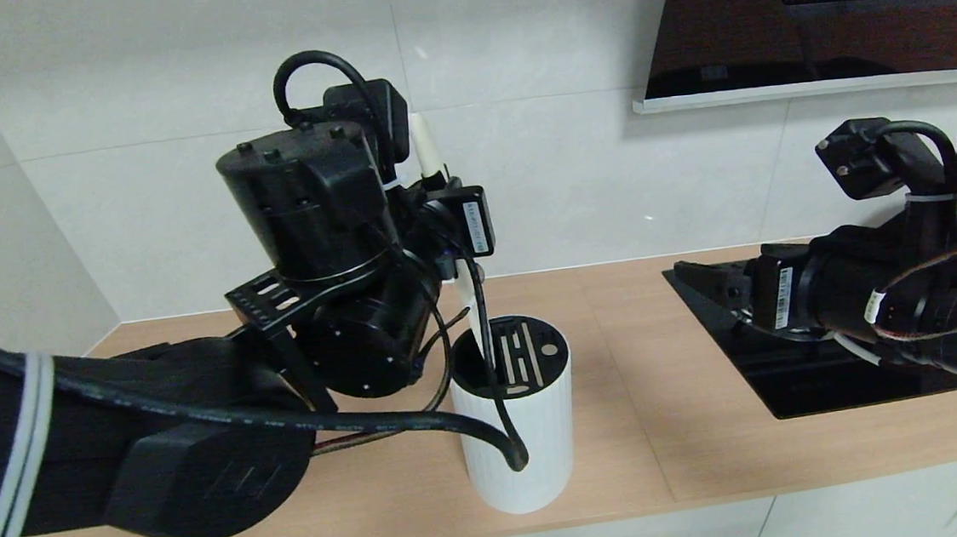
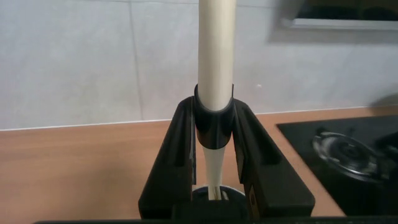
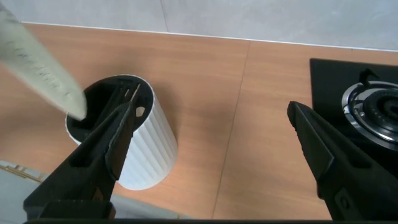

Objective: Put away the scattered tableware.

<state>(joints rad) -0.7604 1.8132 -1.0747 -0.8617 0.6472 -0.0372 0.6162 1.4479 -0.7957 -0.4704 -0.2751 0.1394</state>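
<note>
In left tool (image 2: 214, 121), cream handle (image 2: 216, 43) (clamped)

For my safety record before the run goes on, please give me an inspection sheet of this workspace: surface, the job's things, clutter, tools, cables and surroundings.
Surface: light wooden counter; the holder stands on it.
Job's things: white holder with black slotted top, upright; pale utensil upright, its lower end just above the holder's top opening.
Clutter: nothing seen.
Tools: left tool shut on the utensil's handle, above the holder; right tool open, holding nothing, over the counter between holder and hob.
Cables: black cable from the left arm hangs across the holder's front.
Surroundings: black hob right of the holder; hood above it; tiled wall behind.
</note>
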